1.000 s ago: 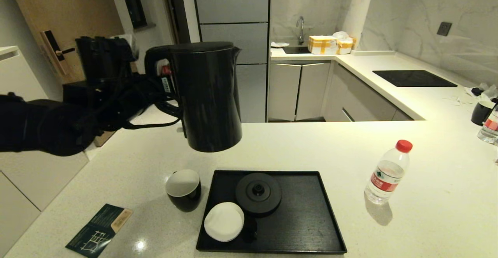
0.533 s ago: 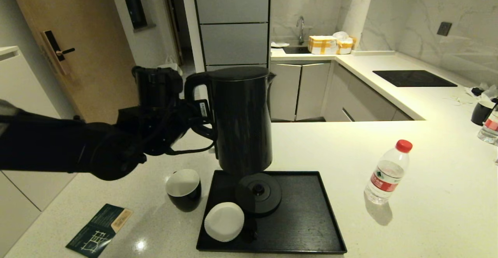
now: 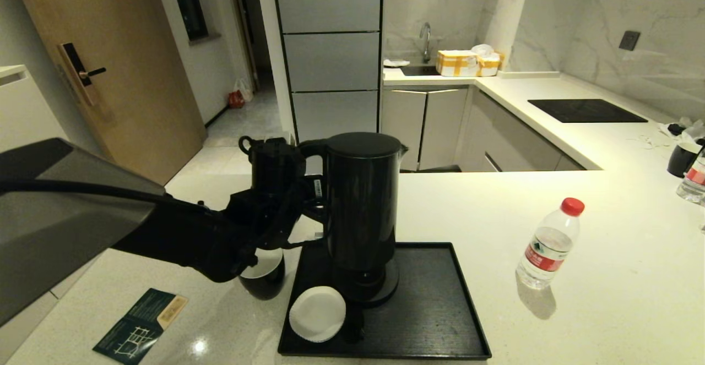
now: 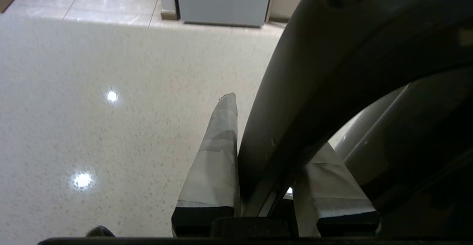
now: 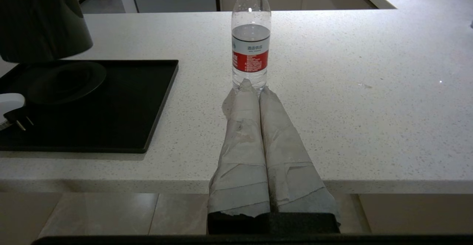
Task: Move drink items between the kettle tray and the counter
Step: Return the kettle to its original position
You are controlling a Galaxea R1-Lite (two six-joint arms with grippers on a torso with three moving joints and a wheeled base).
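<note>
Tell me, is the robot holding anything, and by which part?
Yes: the left gripper holds the kettle by its handle. The right gripper holds nothing.

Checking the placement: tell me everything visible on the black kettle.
The kettle is tall, glossy black, plastic-looking, with a flat lid, a small spout and a loop handle. It stands upright over the round base disc on the black tray; the right wrist view shows it not yet seated. The left claw is shut on its handle.
</note>
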